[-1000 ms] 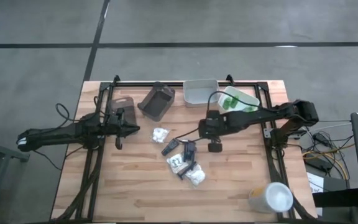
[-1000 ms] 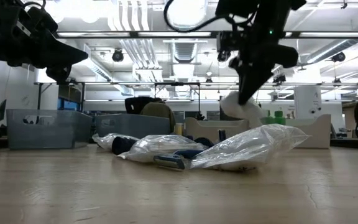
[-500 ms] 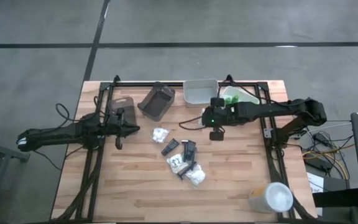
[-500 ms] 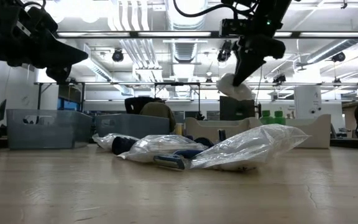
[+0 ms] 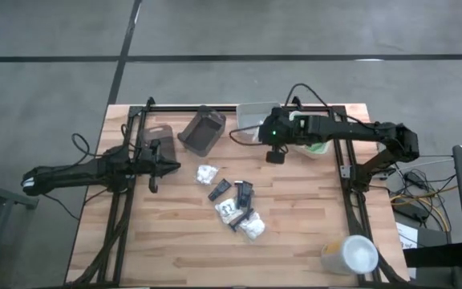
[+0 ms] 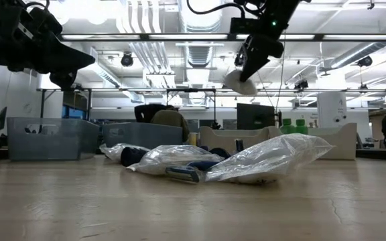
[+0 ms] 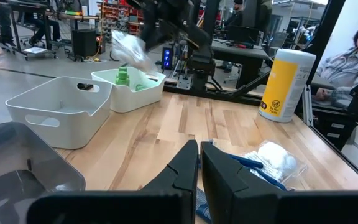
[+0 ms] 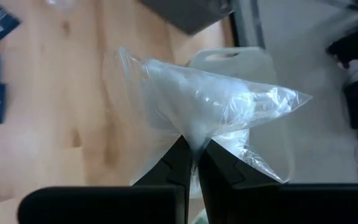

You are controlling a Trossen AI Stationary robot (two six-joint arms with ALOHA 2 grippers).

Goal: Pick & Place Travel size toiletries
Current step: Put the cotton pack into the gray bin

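Right gripper (image 8: 190,163) carries a clear packet (image 8: 210,106) above the white tray (image 8: 253,62).

The packet hangs pinched between the closed fingers, lifted clear of the table (image 5: 295,233), by the trays at the back edge. More packets (image 5: 235,207) lie mid-table. The left gripper (image 7: 199,163) waits closed and empty near the grey tray (image 5: 156,138).

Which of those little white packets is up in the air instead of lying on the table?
The white packet pinched in the right gripper, above the white trays; the other packets lie on the table.
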